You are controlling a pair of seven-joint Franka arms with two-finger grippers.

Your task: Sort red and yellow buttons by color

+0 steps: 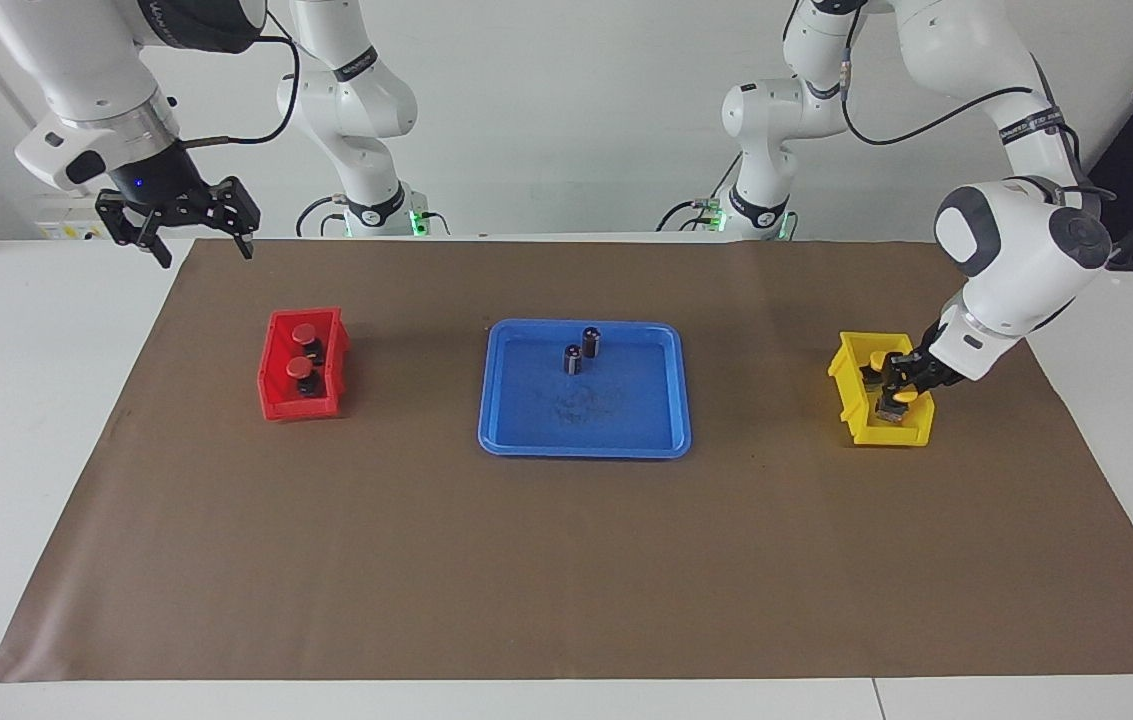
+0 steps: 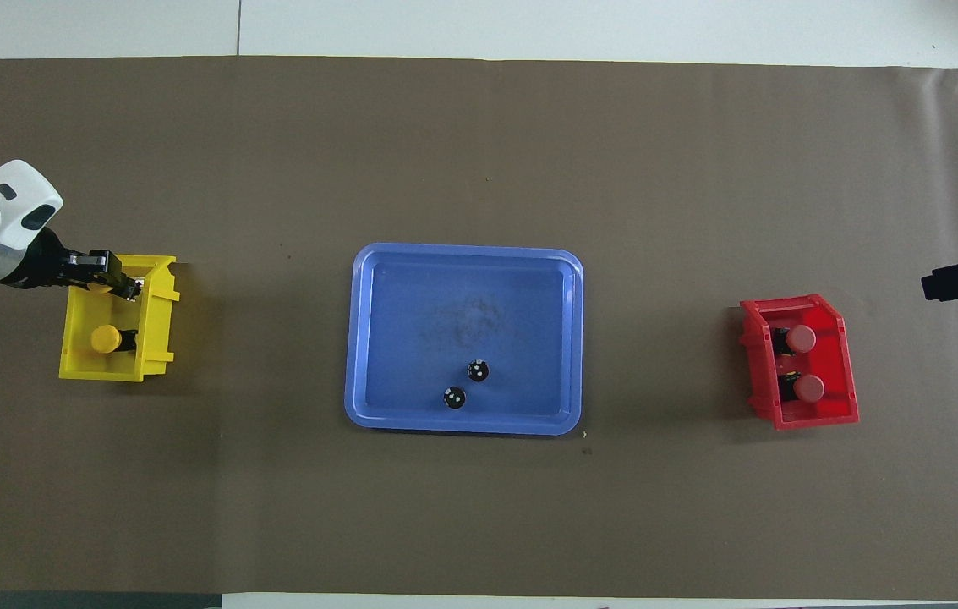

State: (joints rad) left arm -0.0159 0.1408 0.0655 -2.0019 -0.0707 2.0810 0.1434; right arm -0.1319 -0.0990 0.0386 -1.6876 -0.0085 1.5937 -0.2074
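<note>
While the right gripper point(image 1: 191, 225) hangs in the air over the short edge of the brown mat point(image 1: 566, 560), at the right arm's end of the counter point(image 1: 16, 420), its fingers point(image 1: 244, 243) are spread wide and hold nothing; that arm looks to be waiting.

Next comes the red bin point(image 1: 271, 395), with both red buttons point(image 1: 303, 332) lying inside it. In the middle sits the blue tray point(image 1: 586, 450), where only two dark cylinders point(image 1: 591, 340) stand upright near its robot-side rim; no button is in it. At the left arm's end the left gripper point(image 1: 894, 392) reaches down into the yellow bin point(image 1: 851, 365), fingers pinching one of the yellow buttons point(image 1: 904, 397) by its black body. The other yellow button point(image 1: 871, 374) lies in the same bin, just beside the held one and nearer to the robots.

By my reading, sorting is nearly done, with only this last release left. The risk is in the crowding: if the fingers open while pressed against the resting button or the bin wall, the held one could tip oddly or be flicked out. Lifting away at a slant might also catch the rim and drag the light bin across the mat.

Only the facing view shows the right gripper whole. The overhead view shows the resting yellow button point(image 2: 105, 338) unobstructed, and the white dots on top of the cylinders point(image 2: 478, 370).
</note>
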